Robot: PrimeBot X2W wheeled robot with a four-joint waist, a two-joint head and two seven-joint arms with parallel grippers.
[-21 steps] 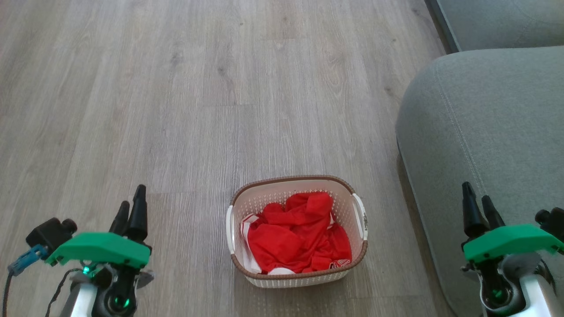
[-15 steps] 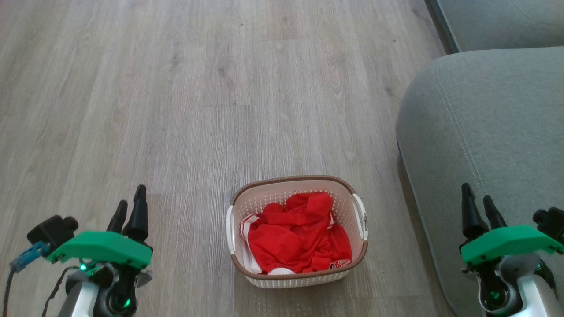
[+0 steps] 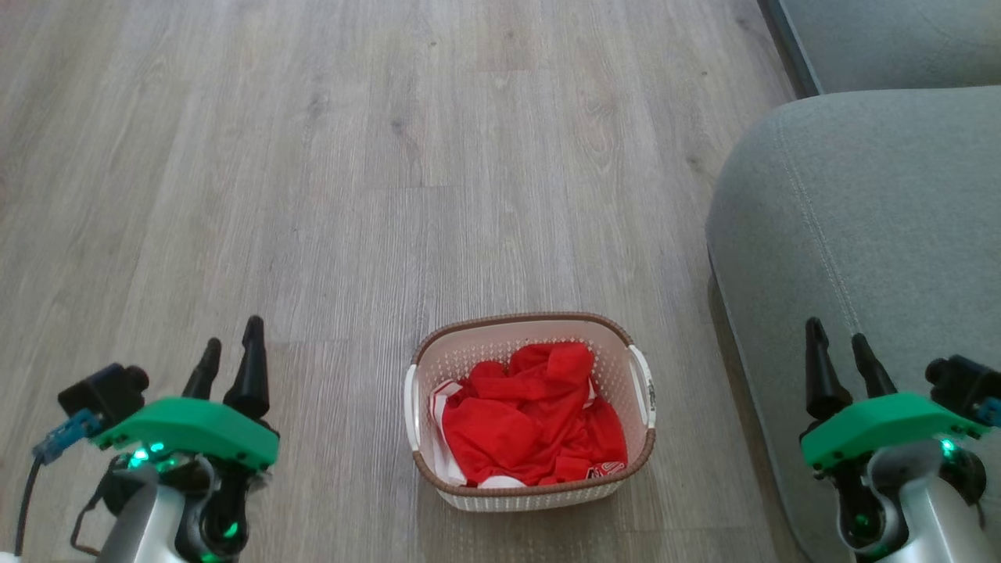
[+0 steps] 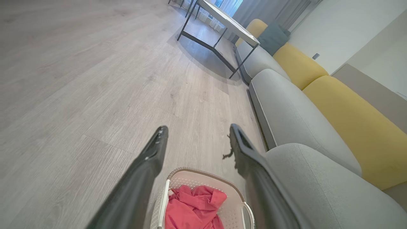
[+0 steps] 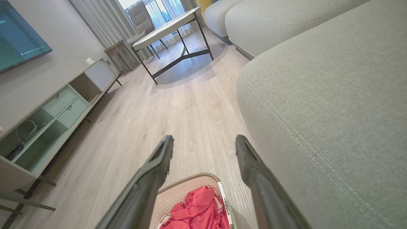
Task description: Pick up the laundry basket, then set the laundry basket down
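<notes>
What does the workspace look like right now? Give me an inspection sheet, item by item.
Surface: grey wood-look floor.
Job's things: laundry basket upright on the floor, untouched; red clothing inside.
Clutter: nothing seen.
Grippers: left gripper open, left of the basket, apart from it; right gripper open, right of the basket, apart from it.
Cables: dark cable with a blue plug by the left wrist.
Surroundings: grey sofa right of the basket; coffee table and TV stand further off.
</notes>
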